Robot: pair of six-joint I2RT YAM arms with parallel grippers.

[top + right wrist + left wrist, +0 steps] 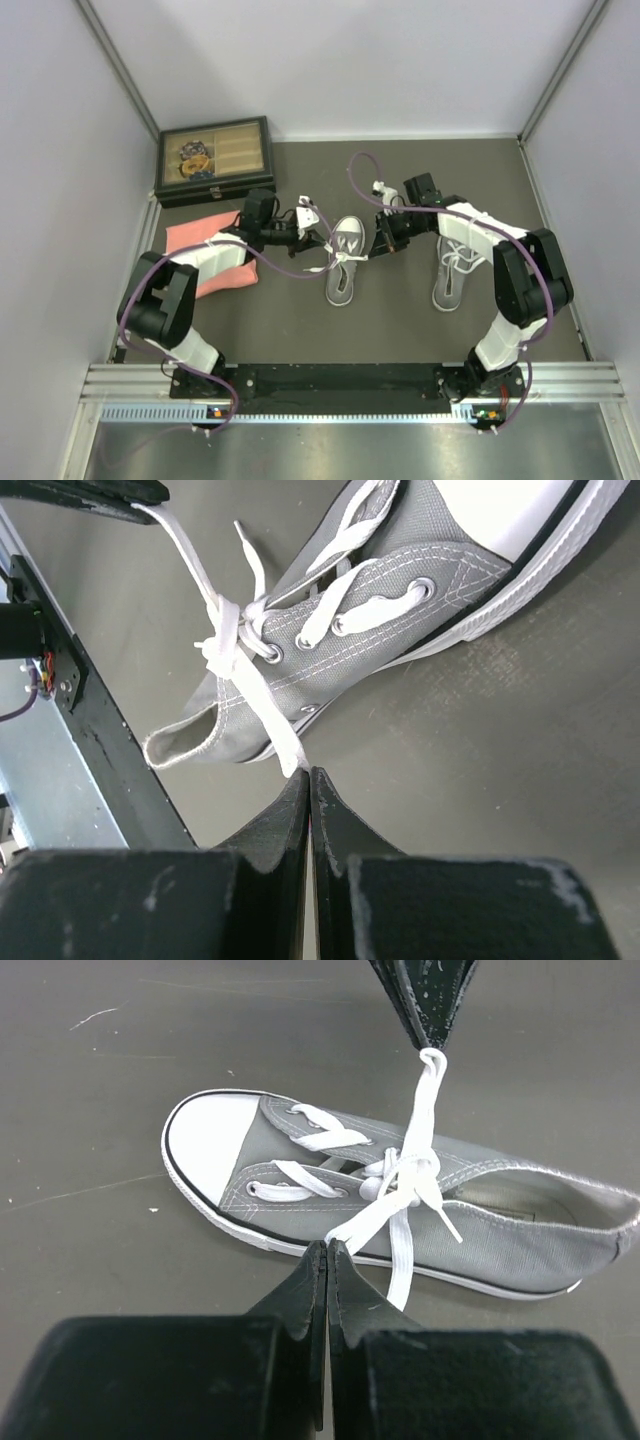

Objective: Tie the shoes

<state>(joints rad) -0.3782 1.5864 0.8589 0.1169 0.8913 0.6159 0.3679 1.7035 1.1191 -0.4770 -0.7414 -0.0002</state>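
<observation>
1. Sneaker position: the grey sneaker [343, 272] lies near the middle of the dark table [300, 335]. Its white toe cap points to 12 o'clock in the top view, away from the arm bases.
2. The second sneaker [452, 272] lies apart at 3 o'clock from the first, under the right arm. No gripper touches it.
3. The first sneaker's white laces [320, 1140] cross through the eyelets and meet in a knot [395, 1175] over the tongue.
4. The left gripper [327, 1252] is at 9 o'clock of the sneaker. Its jaws are pressed together on the end of the left strand [360, 1222], which runs straight from the knot to the fingertips.
5. The right gripper [308, 776] is at 3 o'clock of the sneaker. It is likewise clamped tight on the right strand [270, 720], which also runs straight from the knot.
6. The two grippers face each other across the sneaker, each holding its strand out to its own side.
7. A loose lace end [400, 1275] hangs from the knot over the sneaker's side and sole, on the left gripper's side.
8. A folded pink cloth [222, 262] lies at 9 o'clock under the left arm. A dark compartmented box [215, 160] sits at 10 o'clock in the far left corner.
</observation>
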